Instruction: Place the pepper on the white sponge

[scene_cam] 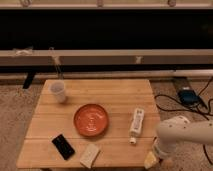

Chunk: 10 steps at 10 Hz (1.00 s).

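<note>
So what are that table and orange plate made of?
The square slatted table looks like pale matte wood, plank seams visible. The round orange-red plate could be glazed ceramic or plastic, faintly shiny. The claw is at the table's front right corner.

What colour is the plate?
Orange-red plate, best in the camera view; gripper at the front right of the table.
</note>
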{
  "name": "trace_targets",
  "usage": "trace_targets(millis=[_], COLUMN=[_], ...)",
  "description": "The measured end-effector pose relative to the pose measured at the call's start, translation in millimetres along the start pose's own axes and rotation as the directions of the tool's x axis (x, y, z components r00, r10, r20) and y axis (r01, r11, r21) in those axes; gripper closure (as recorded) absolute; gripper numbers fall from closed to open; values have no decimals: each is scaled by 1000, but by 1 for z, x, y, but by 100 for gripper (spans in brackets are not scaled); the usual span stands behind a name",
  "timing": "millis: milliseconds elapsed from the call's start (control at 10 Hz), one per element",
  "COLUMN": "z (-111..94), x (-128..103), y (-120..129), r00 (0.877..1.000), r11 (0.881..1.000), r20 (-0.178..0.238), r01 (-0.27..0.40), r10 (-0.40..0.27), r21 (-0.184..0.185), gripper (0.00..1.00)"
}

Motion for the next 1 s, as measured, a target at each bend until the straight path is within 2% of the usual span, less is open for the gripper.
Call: trace_targets(millis=[100, 200, 300, 600, 700, 800, 1000], z=[2, 6, 6, -14, -28, -44, -63], x=[-1, -1, -1, -5, -12, -25, -40], y=[0, 0, 0, -1, -2, 1, 2], r00=[1000, 1000, 1000, 1000, 999, 997, 993], r11=[1000, 1000, 1000, 1000, 999, 996, 991], r20=[-3, -10, -11, 3, 18, 35, 54], r01=[2, 3, 1, 15, 31, 61, 98], r10=[-2, -3, -2, -15, -32, -63, -104], r21=[-5, -12, -13, 13, 36, 60, 94], gripper=[42, 55, 63, 92, 99, 100, 100])
